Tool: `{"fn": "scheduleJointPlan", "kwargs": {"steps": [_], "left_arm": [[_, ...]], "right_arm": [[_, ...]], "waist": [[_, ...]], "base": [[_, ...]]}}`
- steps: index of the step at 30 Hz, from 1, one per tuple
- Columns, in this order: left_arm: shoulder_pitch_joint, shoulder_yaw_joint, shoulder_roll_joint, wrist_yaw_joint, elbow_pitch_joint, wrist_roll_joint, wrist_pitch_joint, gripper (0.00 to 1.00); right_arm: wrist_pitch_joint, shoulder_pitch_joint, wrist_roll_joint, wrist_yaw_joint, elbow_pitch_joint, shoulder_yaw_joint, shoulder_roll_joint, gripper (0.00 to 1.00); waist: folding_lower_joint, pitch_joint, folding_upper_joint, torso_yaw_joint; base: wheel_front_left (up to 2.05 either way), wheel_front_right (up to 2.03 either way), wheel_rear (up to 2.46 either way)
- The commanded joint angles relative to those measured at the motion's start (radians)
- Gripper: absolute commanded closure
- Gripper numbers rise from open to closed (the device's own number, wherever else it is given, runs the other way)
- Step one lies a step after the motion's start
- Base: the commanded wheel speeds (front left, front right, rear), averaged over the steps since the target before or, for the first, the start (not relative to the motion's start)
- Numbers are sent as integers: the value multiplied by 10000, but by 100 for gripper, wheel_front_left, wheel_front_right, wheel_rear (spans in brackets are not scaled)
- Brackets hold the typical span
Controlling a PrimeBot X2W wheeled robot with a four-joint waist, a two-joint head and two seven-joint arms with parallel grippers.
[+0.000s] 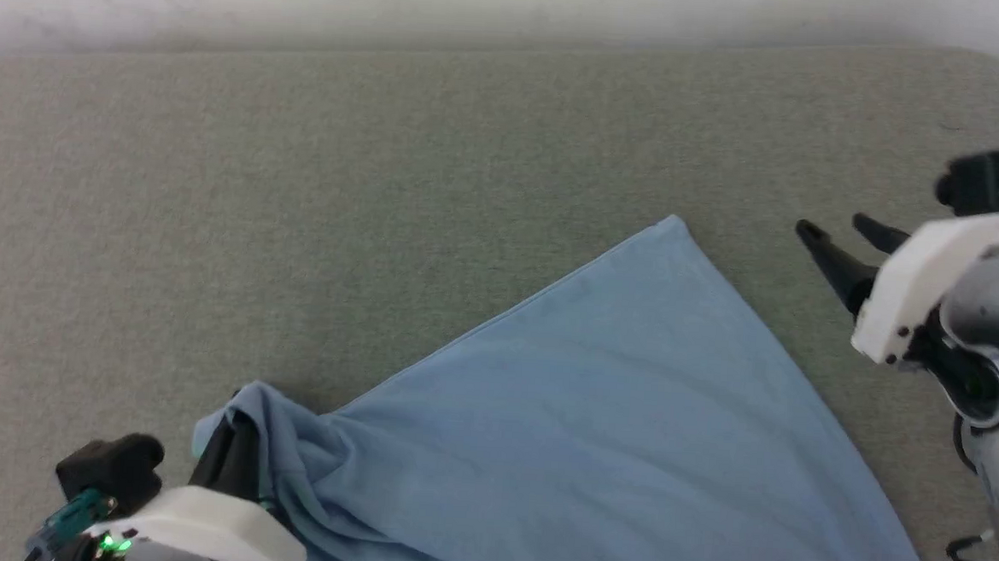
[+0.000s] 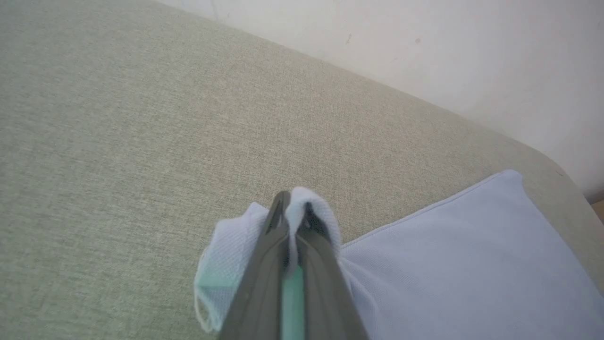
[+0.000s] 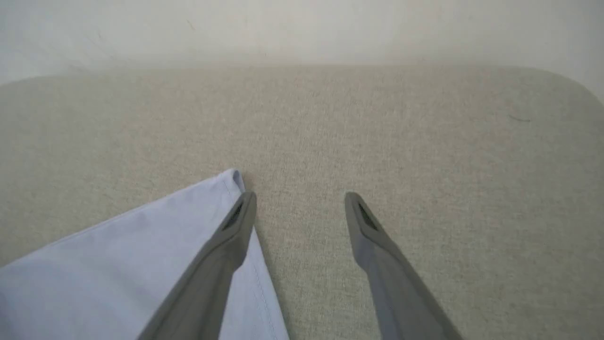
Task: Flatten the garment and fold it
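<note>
Where the left gripper (image 2: 293, 208) meets the cloth, its two dark fingers are pressed together on a bunched fold of the garment (image 1: 612, 423). In the left wrist view, blue fabric wraps over the right-hand tip only and hangs off toward that view's left. The fold is probably an edge of the shirt, but the crumple hides which part it is. In the head view the pinch sits at lower left, with cloth gathered in wrinkles around the fingers.

Garment: light blue, lying on the grey-green woven surface (image 1: 385, 180). From the pinch it spreads rightward as a broad, mostly smooth sheet that runs off the bottom of the head view. One straight stitched edge climbs from the bunch to a pointed corner (image 1: 673, 223). A second edge falls from that corner toward lower right. The corner lies flat on the surface.

Right gripper (image 1: 831, 225): fingers spread wide, nothing between them. In the head view it is to the right of the pointed corner and apart from it, tips pointing toward that view's left. In the right wrist view, the finger (image 3: 229, 245) on that view's left shows in front of the garment's edge just beside the corner. The other finger is over bare surface.

A pale wall (image 1: 480, 6) borders the far side of the surface.
</note>
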Motion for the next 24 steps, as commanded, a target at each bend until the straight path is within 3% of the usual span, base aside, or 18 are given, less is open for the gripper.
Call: {"fn": "scheduleJointPlan", "kwargs": {"steps": [1,6,12,16,17,18,19,24], "left_arm": [[-337,-109,-97,-88,-10,191,-20,100],[-865,-384,-294,-203,24,454,-105,100],[-1125,-558,-387,-263,46,634,-178,100],[-1180,-633,-434,-261,47,690,-206,100],[-1170,-634,-445,-262,55,681,-217,100],[-1148,-630,-449,-264,70,667,-227,100],[-1122,-622,-450,-266,90,651,-239,100],[-990,-500,-357,-287,209,555,-285,100]], "right_arm": [[453,-617,254,-6,660,447,-17,0],[1589,-1947,1024,-6,2205,1540,4,0],[2123,-2630,1518,-6,3442,2367,69,0],[3084,-2652,1997,-6,4373,2942,197,0],[3355,-2633,2102,-6,4556,3068,216,29],[3609,-2611,2179,-6,4714,3196,222,76],[3795,-2599,2225,-6,4839,3312,213,100],[3604,-2665,2388,-6,4814,3632,154,100]], "waist": [[-2,669,0,744],[-2,1071,0,1247],[-2,1280,0,1564],[-2,1278,0,1697],[-2,1260,0,1712],[-2,1233,0,1719],[-2,1196,0,1722],[-2,848,0,1626]], "base": [[0,0,0],[0,0,0],[0,0,0],[0,0,0],[0,0,0],[0,0,0],[0,0,0],[0,0,0]]}}
